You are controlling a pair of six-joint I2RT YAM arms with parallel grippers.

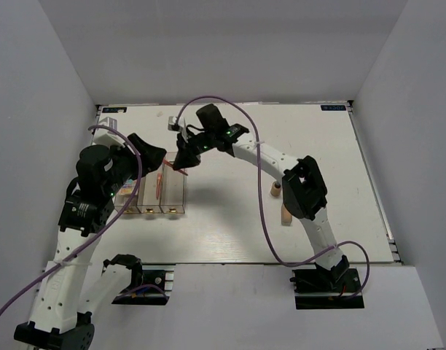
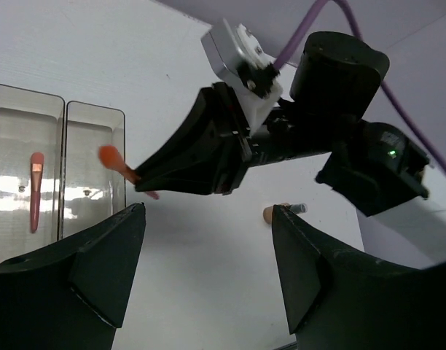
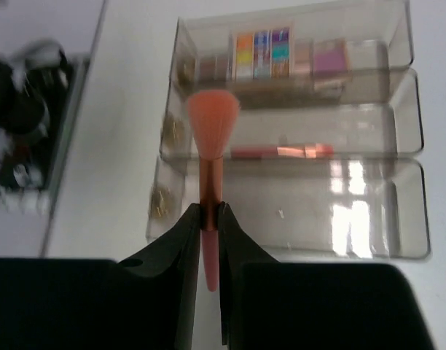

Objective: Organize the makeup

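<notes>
My right gripper (image 3: 210, 208) is shut on the handle of a coral-pink makeup brush (image 3: 212, 124), whose bristle head points at the clear three-compartment box (image 3: 420, 204). The brush hangs above the box's right end, seen from above. The far compartment holds several palettes and compacts (image 3: 281, 55). A second coral stick (image 3: 281, 152) lies in the middle compartment. From above, the right gripper (image 1: 184, 163) hovers over the box (image 1: 151, 210), with my left gripper (image 1: 149, 155) just left of it. The left gripper (image 2: 208, 255) is open and holds nothing. Two beige bottles (image 1: 276, 190) (image 1: 286, 214) lie on the table near the right arm.
The white table (image 1: 230, 233) is walled by white panels at the back and sides. A purple cable (image 1: 259, 182) loops from the right arm across the middle. The nearest box compartment (image 3: 296, 211) holds nothing. One beige bottle (image 2: 270, 214) shows beside my left gripper's right finger.
</notes>
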